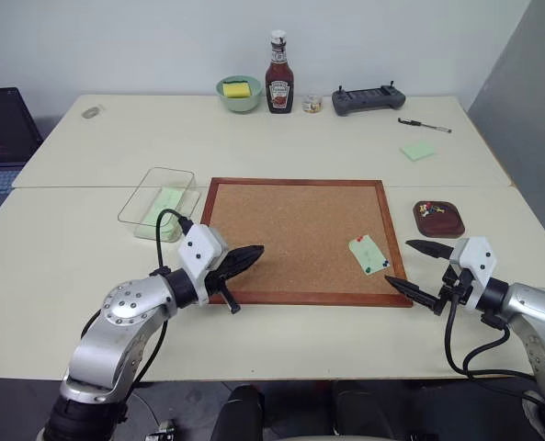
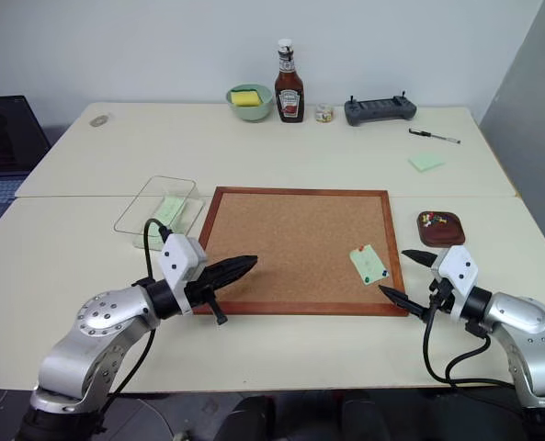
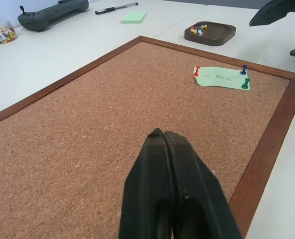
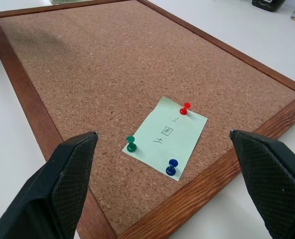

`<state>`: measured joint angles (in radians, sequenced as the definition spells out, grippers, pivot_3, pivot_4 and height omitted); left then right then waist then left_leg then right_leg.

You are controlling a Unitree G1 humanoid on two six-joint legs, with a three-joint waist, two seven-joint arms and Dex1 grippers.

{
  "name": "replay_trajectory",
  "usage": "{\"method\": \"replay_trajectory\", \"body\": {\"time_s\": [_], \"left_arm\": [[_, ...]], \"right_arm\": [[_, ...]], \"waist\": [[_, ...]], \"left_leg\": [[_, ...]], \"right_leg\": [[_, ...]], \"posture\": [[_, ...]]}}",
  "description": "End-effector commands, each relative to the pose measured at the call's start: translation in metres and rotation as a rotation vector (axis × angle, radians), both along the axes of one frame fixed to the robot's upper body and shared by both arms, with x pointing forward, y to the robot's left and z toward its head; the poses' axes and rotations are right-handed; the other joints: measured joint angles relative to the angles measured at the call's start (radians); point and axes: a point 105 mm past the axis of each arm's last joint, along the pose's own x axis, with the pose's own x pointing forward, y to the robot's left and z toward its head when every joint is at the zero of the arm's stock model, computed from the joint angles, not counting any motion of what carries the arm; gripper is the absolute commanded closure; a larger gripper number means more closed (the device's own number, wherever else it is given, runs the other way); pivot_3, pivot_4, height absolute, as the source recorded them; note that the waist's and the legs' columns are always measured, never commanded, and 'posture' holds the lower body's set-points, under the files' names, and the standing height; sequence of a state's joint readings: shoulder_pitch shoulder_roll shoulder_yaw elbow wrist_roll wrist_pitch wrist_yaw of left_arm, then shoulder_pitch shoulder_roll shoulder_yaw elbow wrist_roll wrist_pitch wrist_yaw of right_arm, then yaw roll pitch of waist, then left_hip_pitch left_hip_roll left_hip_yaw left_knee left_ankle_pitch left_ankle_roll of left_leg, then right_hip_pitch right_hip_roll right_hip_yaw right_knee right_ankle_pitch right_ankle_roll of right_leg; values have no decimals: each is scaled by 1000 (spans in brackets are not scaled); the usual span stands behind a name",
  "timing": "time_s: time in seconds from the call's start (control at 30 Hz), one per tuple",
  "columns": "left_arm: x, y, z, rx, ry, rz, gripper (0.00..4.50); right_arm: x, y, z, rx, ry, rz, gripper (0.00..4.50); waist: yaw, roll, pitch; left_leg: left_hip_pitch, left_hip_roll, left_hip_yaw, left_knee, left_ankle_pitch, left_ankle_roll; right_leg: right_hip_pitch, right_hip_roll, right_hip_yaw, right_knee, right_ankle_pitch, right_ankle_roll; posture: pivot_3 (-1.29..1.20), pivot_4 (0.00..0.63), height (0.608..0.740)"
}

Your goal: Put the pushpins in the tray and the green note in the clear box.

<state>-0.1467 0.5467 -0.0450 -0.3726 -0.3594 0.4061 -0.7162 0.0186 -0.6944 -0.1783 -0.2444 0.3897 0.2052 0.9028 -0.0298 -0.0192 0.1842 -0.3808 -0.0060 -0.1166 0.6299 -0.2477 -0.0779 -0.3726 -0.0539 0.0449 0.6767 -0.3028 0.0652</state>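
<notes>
The green note lies on the cork board near its right edge, held by a red pushpin, a green one and a blue one. My right gripper hovers open just off the board's near right corner, its fingers standing either side of the note in the right wrist view. My left gripper is shut on nothing above the board's near left part. The maroon tray sits right of the board with several pushpins inside. The clear box stands left of the board with a pale green slip in it.
Along the table's far edge stand a green bowl with a yellow sponge, a ketchup bottle, a small jar of pins and a dark controller. A pen and a green sticky note lie at the far right.
</notes>
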Motion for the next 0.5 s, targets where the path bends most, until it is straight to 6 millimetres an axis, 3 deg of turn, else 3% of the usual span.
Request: {"method": "replay_trajectory", "body": {"time_s": [0.03,0.27,0.5], "left_arm": [[14,-14,3,-43,-19,-28,4443],[37,-49,-8,-89,23,-116,4443],[56,-65,-29,-55,55,-146,4443]], "right_arm": [[6,-1,24,63,-84,-48,0],[11,2,18,74,-28,-80,0],[15,14,20,84,10,-95,0]], "waist": [[0,0,0],[0,0,0],[-3,0,0]], "left_leg": [[0,0,0,0,0,0],[0,0,0,0,0,0],[-1,0,0,0,0,0]], "right_leg": [[0,0,0,0,0,0],[0,0,0,0,0,0],[-1,0,0,1,0,0]], "posture": [[0,150,740],[0,150,740],[0,150,740]]}}
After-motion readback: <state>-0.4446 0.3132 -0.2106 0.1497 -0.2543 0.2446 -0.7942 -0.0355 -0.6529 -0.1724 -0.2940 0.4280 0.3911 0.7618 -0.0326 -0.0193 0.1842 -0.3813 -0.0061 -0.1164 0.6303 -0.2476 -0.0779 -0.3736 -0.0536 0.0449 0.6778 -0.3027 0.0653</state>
